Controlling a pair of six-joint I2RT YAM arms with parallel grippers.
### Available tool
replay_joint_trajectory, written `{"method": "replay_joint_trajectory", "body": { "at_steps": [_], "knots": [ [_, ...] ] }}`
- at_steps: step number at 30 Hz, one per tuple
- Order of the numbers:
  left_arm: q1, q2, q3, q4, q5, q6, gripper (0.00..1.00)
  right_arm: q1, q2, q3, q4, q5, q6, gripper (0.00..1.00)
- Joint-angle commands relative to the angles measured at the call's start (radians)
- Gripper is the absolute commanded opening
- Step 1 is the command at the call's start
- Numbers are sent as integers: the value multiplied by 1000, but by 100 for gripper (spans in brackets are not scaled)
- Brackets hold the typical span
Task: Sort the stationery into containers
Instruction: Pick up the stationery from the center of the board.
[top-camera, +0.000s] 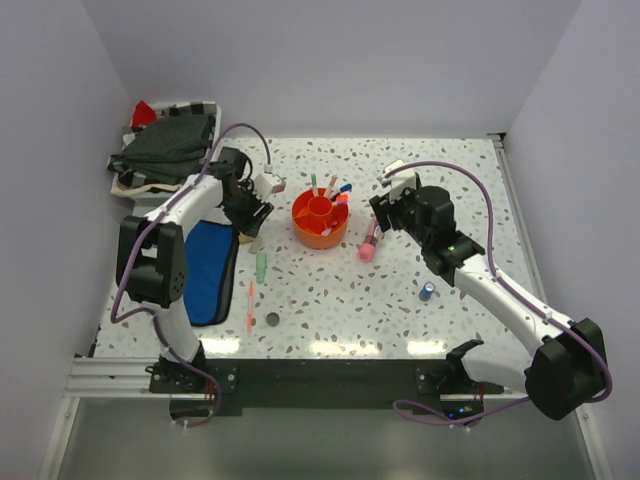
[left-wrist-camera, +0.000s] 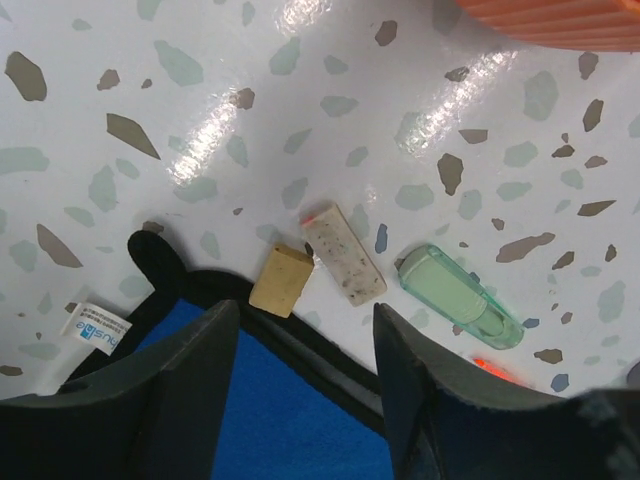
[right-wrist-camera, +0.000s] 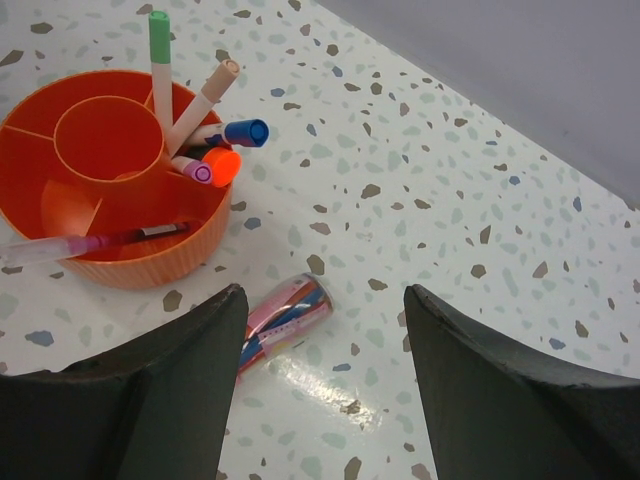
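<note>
Orange organiser (top-camera: 322, 240), blue pouch (top-camera: 205, 270) — speckled white table (top-camera: 330, 290).

Pretty clearly a robotics lab test cell: speckled terrazzo-look table (top-camera: 400, 300) boxed in by plain white walls (top-camera: 330, 60), left arm (top-camera: 185, 210) and right arm (top-camera: 500, 295) bolted to an aluminium rail (top-camera: 110, 376) at its near edge, purple cables (top-camera: 487, 205) looping off them.

A glossy white counter (top-camera: 330, 290) flecked with grey, brown and green chips carries bright glare patches toward 6 o'clock. Plain pale lavender walls (top-camera: 340, 60) close it in at 9, 12 and 3 o'clock. At 10 o'clock a white tray (top-camera: 116, 163) holds dark cloth (top-camera: 170, 145). A black strip (top-camera: 330, 372) and an aluminium rail (top-camera: 105, 378) edge the counter at 6 o'clock.
</note>
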Motion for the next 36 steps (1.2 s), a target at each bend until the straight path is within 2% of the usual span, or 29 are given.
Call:
{"method": "replay_joint_trajectory", "body": {
  "at_steps": [1, 8, 17, 23, 25, 27, 29, 33, 36],
  "knots": [
    [4, 13, 22, -27, -36, 51, 59, -5, -31, 8, 11, -1, -16, 68],
    [6, 16, -35, -1, -94, 151, 60, -8, -27, 0, 15, -10, -1, 68],
    [8, 65, -62, 36, -94, 229, 48, -9, -10, 11, 14, -10, -5, 68],
    [3, 100, -62, 54, -59, 232, 44, -11, -4, 11, 9, -10, -5, 68],
    [1, 114, -62, 57, -55, 232, 41, -11, -1, 11, 9, -10, -5, 68],
    [1, 123, -59, 48, -41, 237, 33, -14, 1, 11, 7, -10, -5, 68],
    [3, 120, -47, 13, -13, 243, 20, -14, 3, 14, 4, -8, -8, 68],
    [4, 34, -10, -45, 40, 243, 14, -17, 6, 19, 9, -1, -21, 68],
    [4, -10, 100, -122, 71, 220, 14, -18, 12, 19, 24, 1, -25, 68]
  ]
}}
